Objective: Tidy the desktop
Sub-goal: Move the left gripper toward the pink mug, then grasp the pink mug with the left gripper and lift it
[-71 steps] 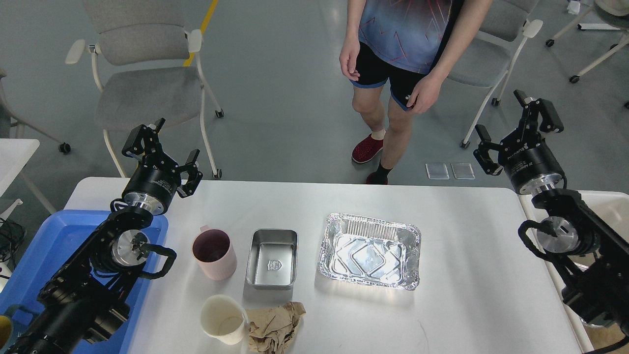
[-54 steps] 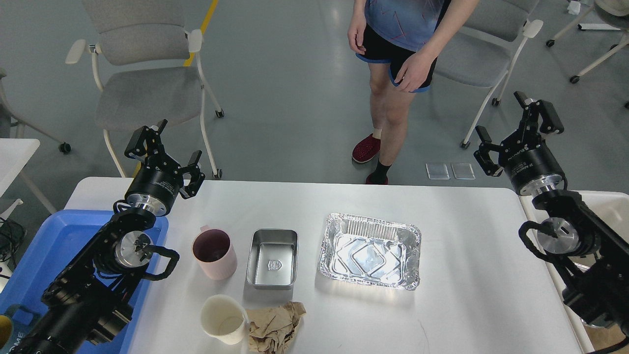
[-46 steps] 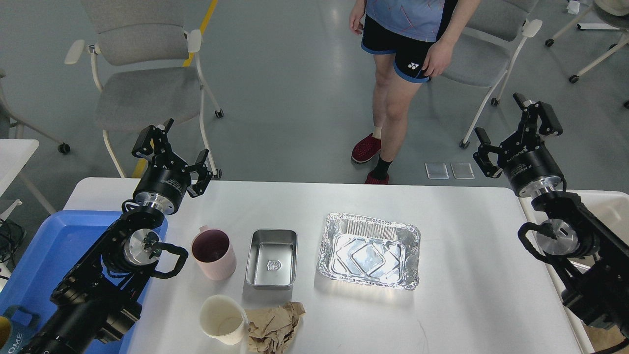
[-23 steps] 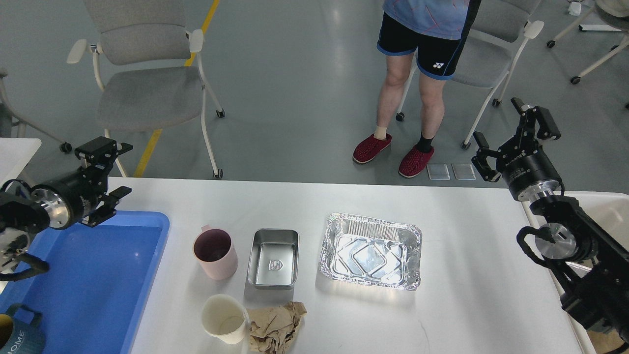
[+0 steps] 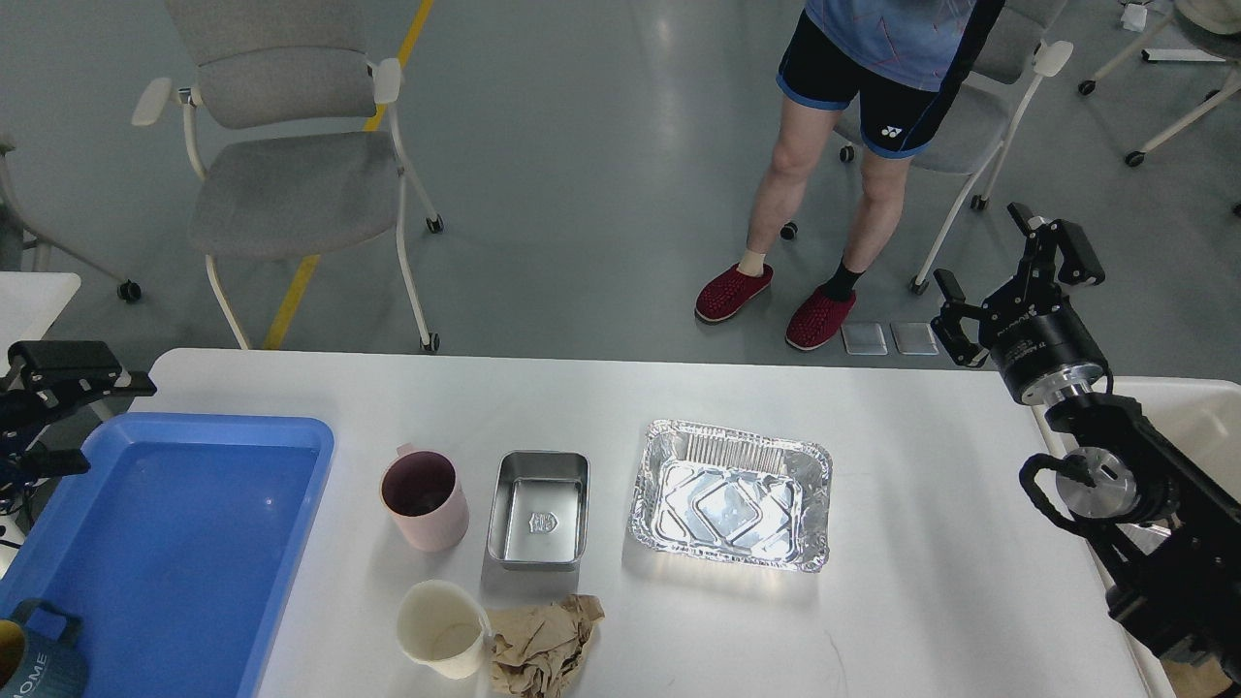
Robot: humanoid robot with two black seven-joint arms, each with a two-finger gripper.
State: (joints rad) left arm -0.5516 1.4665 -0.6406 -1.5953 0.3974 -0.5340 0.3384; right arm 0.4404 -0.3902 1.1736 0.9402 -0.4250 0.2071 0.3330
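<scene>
The white desktop (image 5: 921,582) holds a pink mug (image 5: 423,499), a steel box (image 5: 539,508), a foil tray (image 5: 731,494), a white paper cup (image 5: 441,628) and crumpled brown paper (image 5: 543,645). My left gripper (image 5: 109,425) is at the far left edge, beside the blue tray's far corner. It is open and empty, and mostly cut off by the view's edge. My right gripper (image 5: 981,250) is raised beyond the table's far right corner, open and empty. Both grippers are well away from the objects.
A blue tray (image 5: 175,553) lies on the left part of the table, with a dark mug (image 5: 34,664) in its near corner. A white bin (image 5: 1202,417) stands at the right. A person (image 5: 853,145) and chairs (image 5: 281,165) are beyond the far edge.
</scene>
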